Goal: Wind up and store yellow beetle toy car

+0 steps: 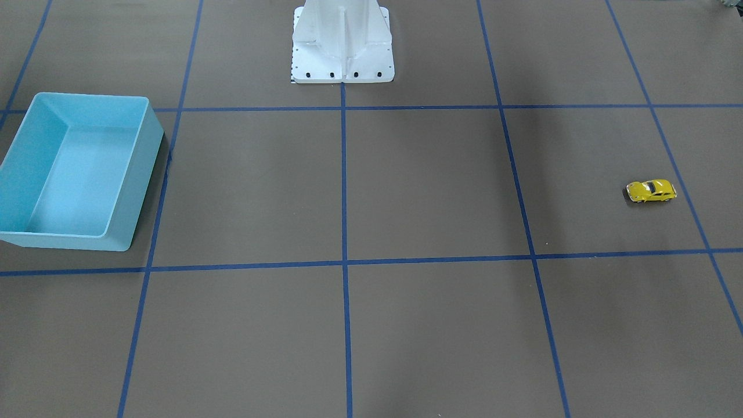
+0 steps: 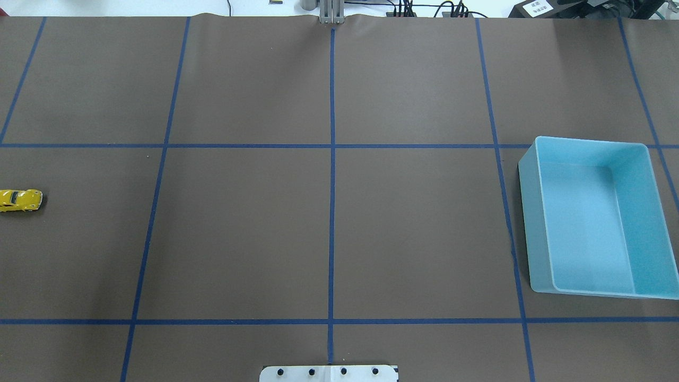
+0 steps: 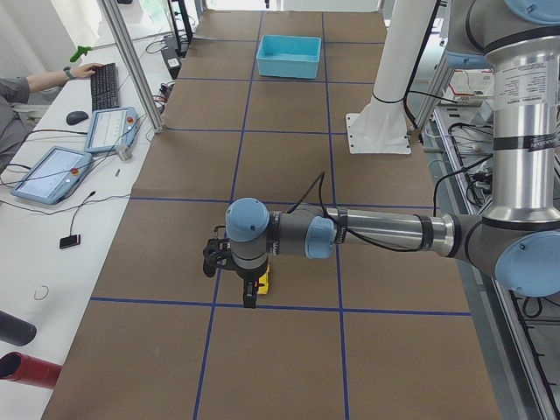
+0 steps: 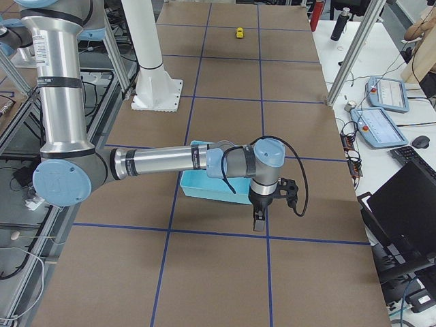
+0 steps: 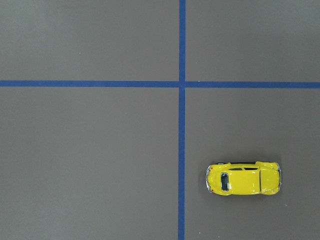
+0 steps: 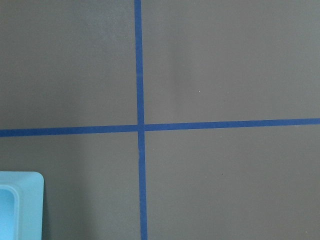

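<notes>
Overhead exterior: yellow beetle toy car (image 2: 20,200) sits at the mid-left edge of the surface (image 2: 238,239), light blue bin (image 2: 530,223) at right. Whether the fingers of the left gripper (image 3: 248,296) or right gripper (image 4: 258,223) are spread, I cannot tell.

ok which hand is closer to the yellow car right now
Left. The left hand hangs high above the yellow car at the table's left end. The right hand is at the opposite end, beside the light blue bin, far from the car.
</notes>
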